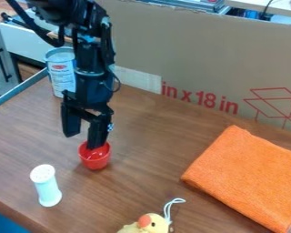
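- The black two-finger tool (83,141) is held wide and empty above the brown wooden desk (148,150), with one fingertip (96,144) set at the mouth of the small, round, red plastic cup (94,160); the other finger (71,124) is placed outside it, higher up.
- The cup is stood upright on the desk, below the tool. Whether its wall is touched cannot be told.
- The cup could be tipped or dragged if the tool were moved sideways, since a fingertip is placed at its mouth and its body looks light.
- If the fingers were closed at this height, the rim might be pinched only slightly, or be slipped off, because the outer finger is not seen lowered beside the wall.
- The slim white cylinder (47,187), stood upright near the cup, could be toppled if the cup were pushed against it.
- The cup is open at the top; its inside is partly hidden by the fingertip, so its contents cannot be judged.
- The large metal can with a pale label (62,77) is stood behind the arm (92,68); what is held in it cannot be told.
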You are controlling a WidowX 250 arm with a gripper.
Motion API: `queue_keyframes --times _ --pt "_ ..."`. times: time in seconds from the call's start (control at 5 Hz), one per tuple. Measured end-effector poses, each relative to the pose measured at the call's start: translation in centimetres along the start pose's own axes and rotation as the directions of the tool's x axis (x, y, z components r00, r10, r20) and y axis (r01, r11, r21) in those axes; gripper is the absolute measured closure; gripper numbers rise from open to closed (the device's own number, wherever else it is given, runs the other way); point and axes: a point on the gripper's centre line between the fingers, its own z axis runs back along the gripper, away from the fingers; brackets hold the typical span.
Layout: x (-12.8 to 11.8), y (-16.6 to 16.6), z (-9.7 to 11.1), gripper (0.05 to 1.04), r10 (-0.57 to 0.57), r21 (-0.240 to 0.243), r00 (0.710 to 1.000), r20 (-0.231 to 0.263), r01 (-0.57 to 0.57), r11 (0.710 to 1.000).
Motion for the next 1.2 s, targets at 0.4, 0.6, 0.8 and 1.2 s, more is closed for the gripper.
queue_keyframes --times 0.4,0.6,0.8,1.2 --pt "0.15 0.13 -1.77 0.083 0.008 -0.003 0.999 -0.047 -0.008 1.0" --pt "0.06 0.08 -1.78 0.137 0.002 -0.007 0.998 -0.055 -0.002 1.0" --pt "-0.3 0.03 -1.79 0.419 -0.017 -0.014 0.997 -0.076 0.016 1.0" --pt "-0.49 -0.07 -1.7 0.919 -0.046 -0.021 0.995 -0.09 0.045 0.999"
